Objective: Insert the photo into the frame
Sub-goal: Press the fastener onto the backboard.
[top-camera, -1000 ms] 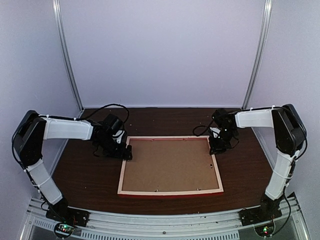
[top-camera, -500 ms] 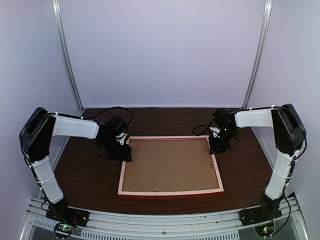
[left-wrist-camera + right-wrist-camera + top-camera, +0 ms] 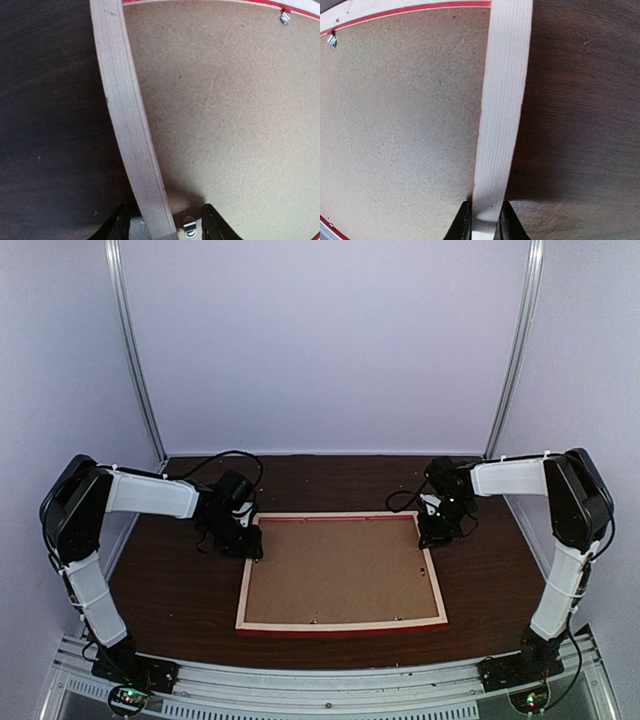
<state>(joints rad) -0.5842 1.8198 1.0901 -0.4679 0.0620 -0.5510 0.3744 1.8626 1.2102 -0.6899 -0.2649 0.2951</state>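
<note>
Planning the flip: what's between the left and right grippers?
Top view: the thin pale-wood, red-fronted rectangular frame, back up, filled by a plain brown backing board. Nothing else.

The frame (image 3: 340, 624) shows pale pinkish wood with fine straight grain on its upturned rails and a thin bright red line along its edges. Inside it lies a flat tan-brown backing board (image 3: 340, 568) with faint darker specks. The tabletop (image 3: 170, 590) is dark brown with streaky wood grain, and the left gripper (image 3: 165, 224) and right gripper (image 3: 485, 221) are black.
</note>
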